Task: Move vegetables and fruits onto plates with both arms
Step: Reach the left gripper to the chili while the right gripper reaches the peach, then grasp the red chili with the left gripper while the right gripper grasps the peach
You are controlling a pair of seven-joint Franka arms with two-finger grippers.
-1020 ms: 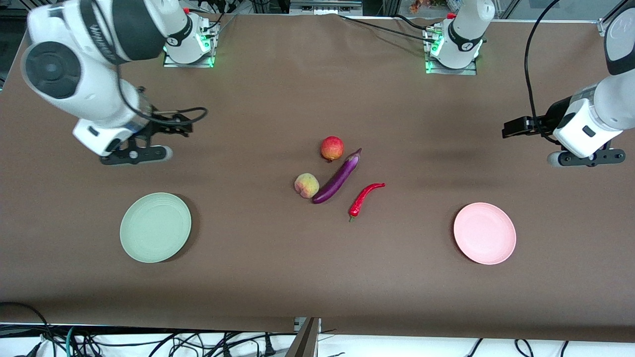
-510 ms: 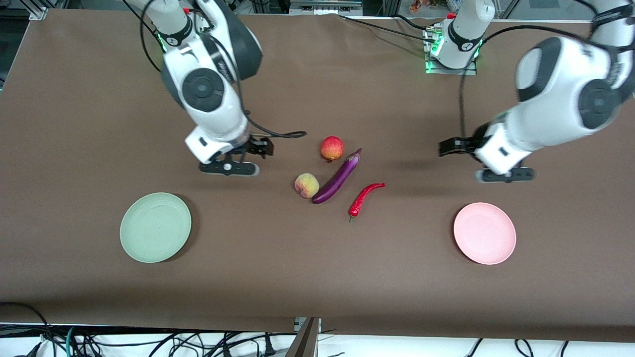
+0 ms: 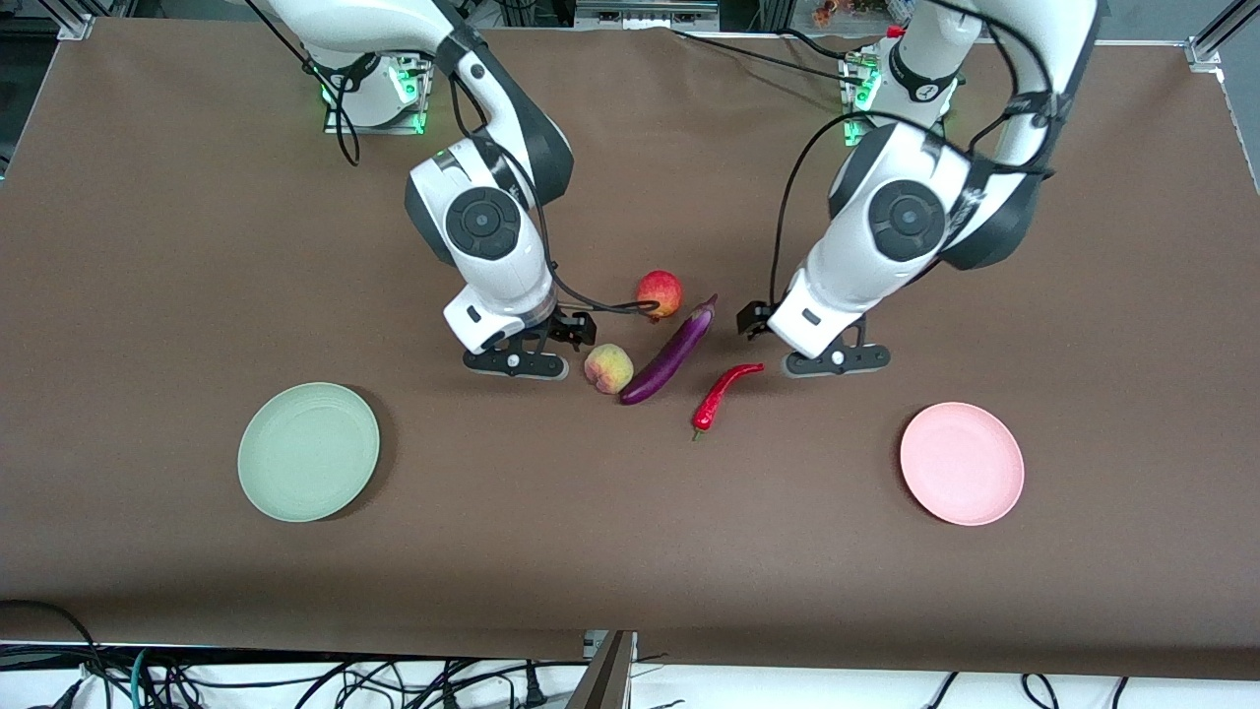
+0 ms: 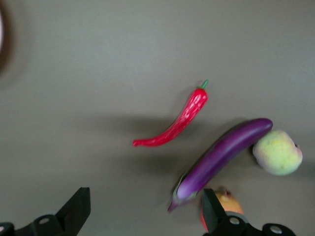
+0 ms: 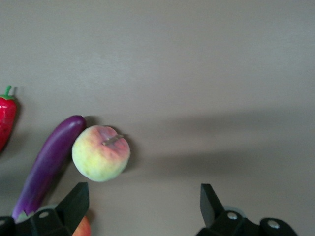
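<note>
**benchwatcher:** So, where's the produce sitting? All four pieces are bunched mid-bench on the brown bench (image 3: 630, 551). The apple (image 3: 660, 293) is farthest from the front camera, right by the stem end of the eggplant (image 3: 671, 354). That eggplant lies on a diagonal, and its rounded end touches or nearly touches the peach (image 3: 608, 367). The chili pepper (image 3: 723, 392) lies apart from the eggplant, toward the left arm's end.

**two_arm_tom:** And the plates?

**benchwatcher:** Both bare. The green plate (image 3: 308, 451) is toward the right arm's end, the pink plate (image 3: 962, 463) toward the left arm's end, each well apart from the pile and nearer the front camera than it.

**two_arm_tom:** What about the arms?

**benchwatcher:** The right end effector (image 3: 517, 362) hangs over the bench just beside the peach, on the green plate's side of it. Its wrist view shows the fingers (image 5: 74, 204) spread wide with nothing between them, and the peach sits a bit off from that gap. The left end effector (image 3: 837, 360) is over the bench next to the chili's pointed tip. It's released too: fingers (image 4: 78, 209) wide apart, holding nothing, with the chili, the eggplant and the peach all in that wrist view.
</note>
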